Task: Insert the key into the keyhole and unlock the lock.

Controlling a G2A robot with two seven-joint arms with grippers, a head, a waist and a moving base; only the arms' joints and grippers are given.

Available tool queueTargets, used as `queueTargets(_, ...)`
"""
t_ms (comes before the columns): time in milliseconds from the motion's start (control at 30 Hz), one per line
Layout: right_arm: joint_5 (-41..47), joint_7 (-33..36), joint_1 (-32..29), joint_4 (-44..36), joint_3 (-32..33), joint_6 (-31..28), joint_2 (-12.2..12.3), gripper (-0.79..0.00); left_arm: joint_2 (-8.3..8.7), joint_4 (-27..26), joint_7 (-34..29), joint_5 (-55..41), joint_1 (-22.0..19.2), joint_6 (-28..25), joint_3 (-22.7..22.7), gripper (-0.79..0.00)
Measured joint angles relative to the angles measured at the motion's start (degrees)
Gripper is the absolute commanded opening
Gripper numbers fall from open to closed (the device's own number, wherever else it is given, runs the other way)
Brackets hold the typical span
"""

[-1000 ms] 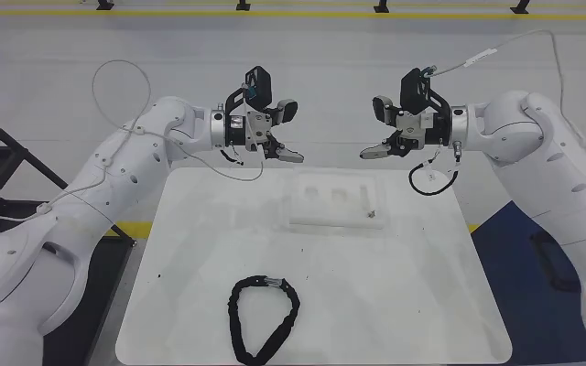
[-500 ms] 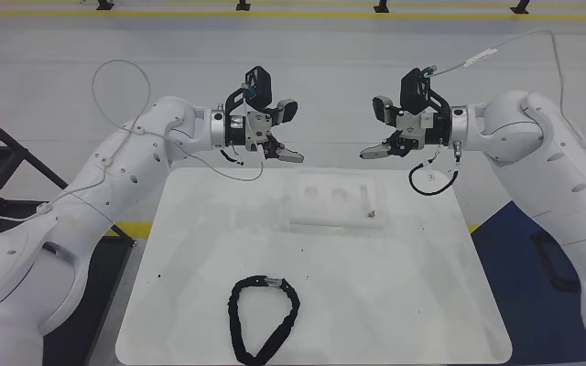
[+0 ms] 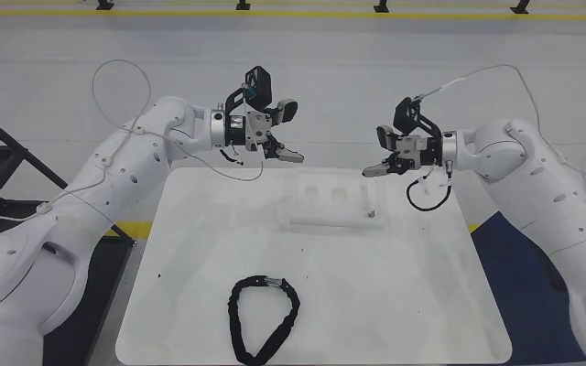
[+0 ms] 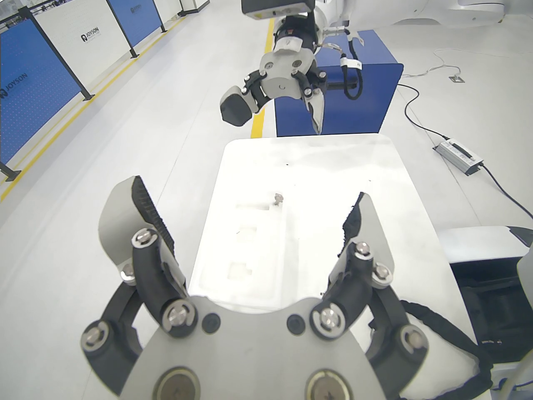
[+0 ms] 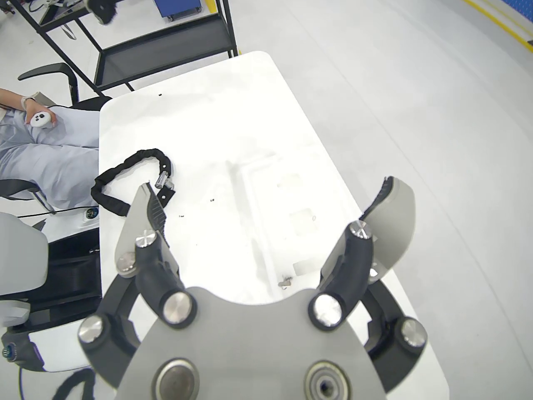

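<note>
Key: small metal key (image 3: 372,213) lying on the white tray (image 3: 316,215), at the tray's end on my right arm's side; also seen from my left wrist (image 4: 277,198) and my right wrist (image 5: 285,282).
Lock: black sleeved chain lock (image 3: 264,316) curled in a loop on the near part of the counter, its metal lock body (image 5: 163,181) at the end of the loop facing the tray; well apart from the key.
Counter: white counter (image 3: 183,274) with rounded corners and a few dark specks.
Floor: pale grey floor with yellow lines (image 3: 366,13).
Room: blue and white barriers (image 4: 133,10), a blue cabinet (image 4: 366,97) beyond one end of the counter, a black shelf cart (image 5: 166,51) beyond the other.
Tray: shallow recesses in its top, set toward the counter's far edge.
Left claw: my left claw (image 3: 295,134) hangs in the air past the counter's far edge, fingers spread wide, holding nothing.
Right claw: my right claw (image 3: 371,154) hovers at the far edge beside the key's end of the tray, fingers apart and empty, facing the left one.
</note>
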Motion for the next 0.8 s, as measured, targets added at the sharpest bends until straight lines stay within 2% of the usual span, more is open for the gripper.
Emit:
queueTargets(167, 1.73, 3.28, -0.55, 3.32, -2.34, 2.41, -1.58, 0.000, 0.00, 0.00, 0.00, 0.00, 0.00, 0.00, 0.00, 0.000)
queueTargets(467, 3.33, 10.25, -0.04, 8.87, -5.92, 10.07, -5.00, 0.000, 0.00, 0.00, 0.00, 0.00, 0.00, 0.00, 0.00, 0.000)
queueTargets(800, 3.15, 14.83, -1.10, 13.83, -8.35, 28.49, -8.87, 0.000, 0.00, 0.00, 0.00, 0.00, 0.00, 0.00, 0.00, 0.000)
